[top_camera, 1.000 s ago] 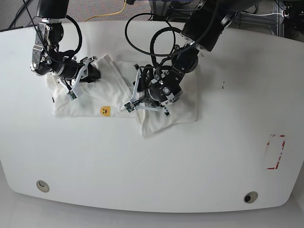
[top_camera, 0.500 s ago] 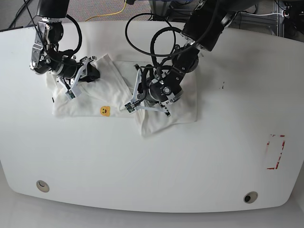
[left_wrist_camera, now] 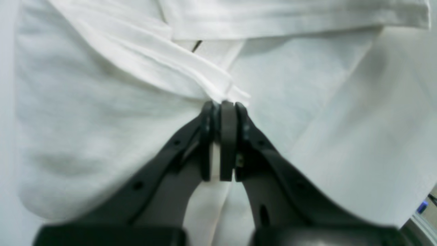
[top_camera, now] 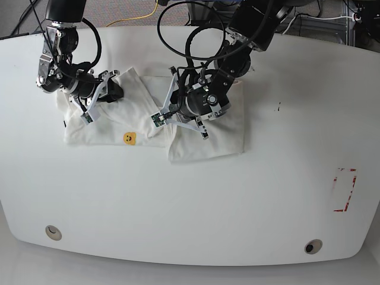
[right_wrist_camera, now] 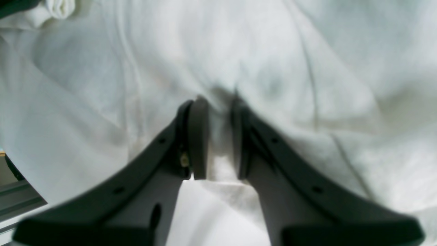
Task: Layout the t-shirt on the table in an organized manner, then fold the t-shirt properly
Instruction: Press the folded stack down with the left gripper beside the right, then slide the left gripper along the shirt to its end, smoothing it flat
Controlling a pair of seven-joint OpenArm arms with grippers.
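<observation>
Folding seems in hand: the left gripper (left_wrist_camera: 218, 106) pinches the white T-shirt (top_camera: 205, 142) on the tabletop (top_camera: 178, 208); the right's (right_wrist_camera: 220, 102) fingers stand slightly apart — next, probably, lay the pinched cloth flat.

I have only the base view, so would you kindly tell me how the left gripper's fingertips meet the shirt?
Observer: In the left wrist view, the left gripper is pinched on a fold of the shirt.
Operator: Thank you; are the right gripper's fingertips closed as well?
Observer: No, in the right wrist view the right gripper's fingertips stand apart, with white cloth showing between them.
</observation>
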